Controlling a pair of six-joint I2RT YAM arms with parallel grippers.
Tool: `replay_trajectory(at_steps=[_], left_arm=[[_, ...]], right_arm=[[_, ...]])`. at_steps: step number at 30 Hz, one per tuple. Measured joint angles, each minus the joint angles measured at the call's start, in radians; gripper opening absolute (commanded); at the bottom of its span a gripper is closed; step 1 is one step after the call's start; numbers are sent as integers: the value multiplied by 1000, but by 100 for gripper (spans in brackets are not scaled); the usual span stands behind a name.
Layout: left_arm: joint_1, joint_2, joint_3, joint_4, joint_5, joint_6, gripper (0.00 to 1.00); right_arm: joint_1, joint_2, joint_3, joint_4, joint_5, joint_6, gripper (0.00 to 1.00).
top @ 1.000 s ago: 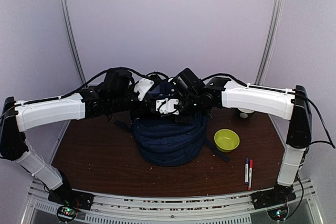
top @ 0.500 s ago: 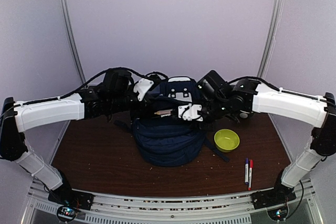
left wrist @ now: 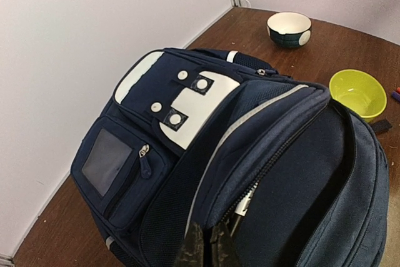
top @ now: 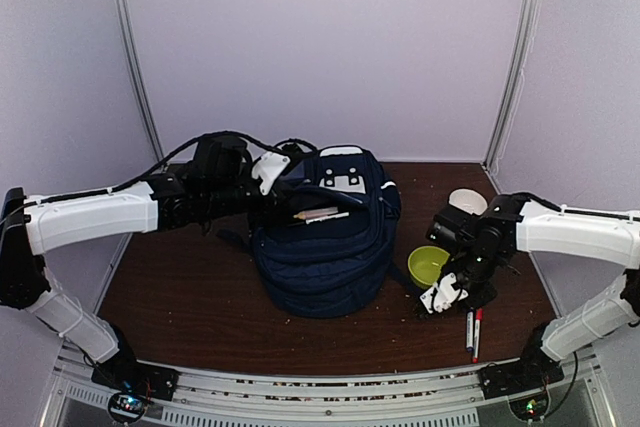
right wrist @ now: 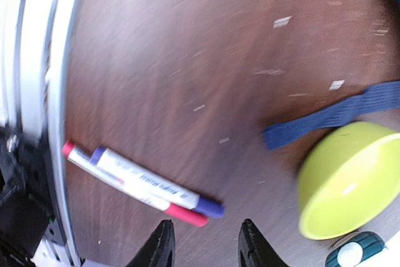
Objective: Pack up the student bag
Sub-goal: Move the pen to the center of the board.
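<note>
The navy student bag (top: 325, 247) stands in the middle of the table, top compartment unzipped, with a pencil and a white pen (top: 322, 214) poking out of the opening. My left gripper (top: 272, 197) is shut on the fabric edge of that opening (left wrist: 206, 242); the bag fills the left wrist view (left wrist: 250, 154). My right gripper (top: 440, 297) is open and empty, hovering above two markers, one blue-capped and one red-capped (right wrist: 144, 182), that lie side by side near the front edge (top: 473, 330).
A lime-green bowl (top: 430, 265) sits right of the bag and also shows in the right wrist view (right wrist: 350, 176). A dark bowl with white inside (top: 467, 201) stands behind it. A blue strap (right wrist: 331, 117) trails from the bag. A metal rail (top: 320, 392) borders the front edge.
My right arm has swung away from the bag opening, right and down toward the markers, leaving the pencil and pen in the bag. The left gripper has kept its hold.
</note>
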Motion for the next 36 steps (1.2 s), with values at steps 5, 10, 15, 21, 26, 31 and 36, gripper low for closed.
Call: replay_trajectory(at_steps=[5, 10, 15, 21, 26, 31, 36], left_arm=[[0, -8, -20, 11, 0, -5, 0], [0, -15, -35, 30, 0, -8, 0], [0, -15, -37, 31, 0, -8, 0], [0, -15, -37, 36, -1, -8, 0], [0, -15, -37, 35, -2, -8, 0], [0, -15, -37, 35, -3, -8, 0], [0, -15, -37, 36, -3, -8, 0]], right_arm=[[0, -49, -80, -27, 65, -70, 35], [0, -50, -174, 24, 151, -136, 35], [0, -42, -211, 85, 198, -178, 35], [0, -19, -249, 172, 225, -211, 35], [0, 3, -295, 218, 232, -220, 35], [0, 4, -330, 237, 241, -232, 33], [0, 35, -311, 238, 242, -213, 30]])
